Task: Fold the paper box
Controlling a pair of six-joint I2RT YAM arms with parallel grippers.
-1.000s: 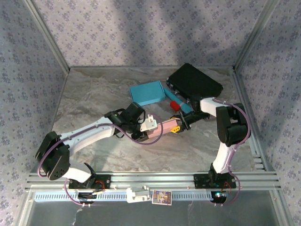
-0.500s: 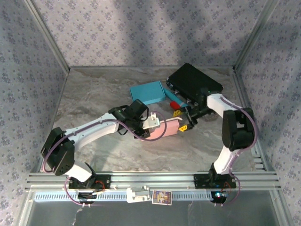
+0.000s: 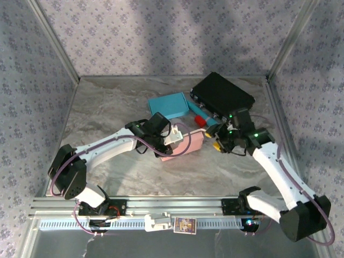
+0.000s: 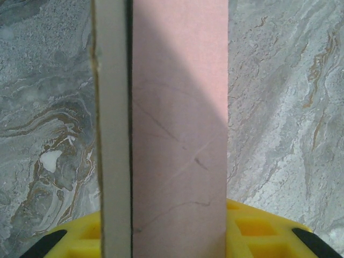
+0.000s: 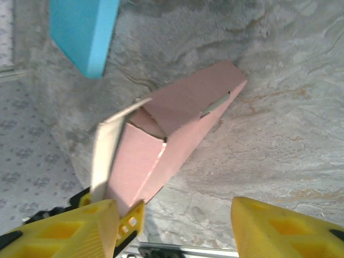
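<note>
As the left gripper (image 3: 173, 136) clamps the pink paper box (image 3: 189, 145), open right gripper (image 3: 217, 142) jaws at three o'clock might dislodge it.

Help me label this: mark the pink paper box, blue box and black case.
pink paper box (image 3: 188, 146): top external view, its upper face.
blue box (image 3: 167, 106): top external view, centre of top.
black case (image 3: 223, 94): top external view, centre of lid.

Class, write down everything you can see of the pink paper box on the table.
The pink paper box is a long, narrow carton of thin card, lightly creased and only partly folded. One end flap stands open, showing a pale off-white inside. The left gripper clamps one end between its yellow fingers; the far end dips toward the marbled table, mid-table, apart from the blue box.
</note>
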